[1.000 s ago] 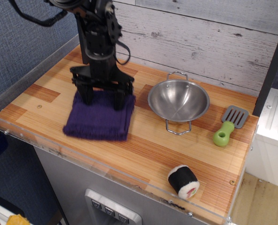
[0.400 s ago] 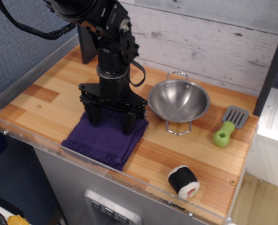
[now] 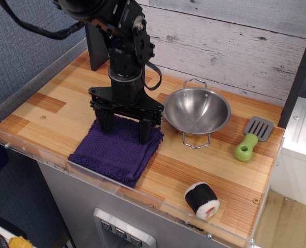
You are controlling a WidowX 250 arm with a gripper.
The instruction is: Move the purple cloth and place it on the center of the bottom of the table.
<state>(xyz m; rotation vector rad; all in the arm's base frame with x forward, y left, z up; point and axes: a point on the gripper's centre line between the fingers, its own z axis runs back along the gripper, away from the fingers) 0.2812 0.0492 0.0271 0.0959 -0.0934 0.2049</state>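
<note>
your black two-fingered gripper (image 3: 125, 126) points straight down with its fingers spread wide apart, both tips resting on or just over the far edge of the dark purple fuzzy folded cloth (image 3: 117, 152); nothing is clamped between them. the cloth lies flat beneath it, roughly square and turned a little, its near corner reaching the clear acrylic rim at the near edge of the striped light and reddish-brown wooden table (image 3: 55, 116), left of the middle of that edge. just right of the gripper you have the round steel bowl with two wire handles (image 3: 196, 111), close to the cloth's right corner but apart from it. farther right lies the grey spatula with a green handle (image 3: 253, 137). near the right front corner sits the black-and-white sushi roll toy (image 3: 201, 200), well apart from the cloth.
</note>
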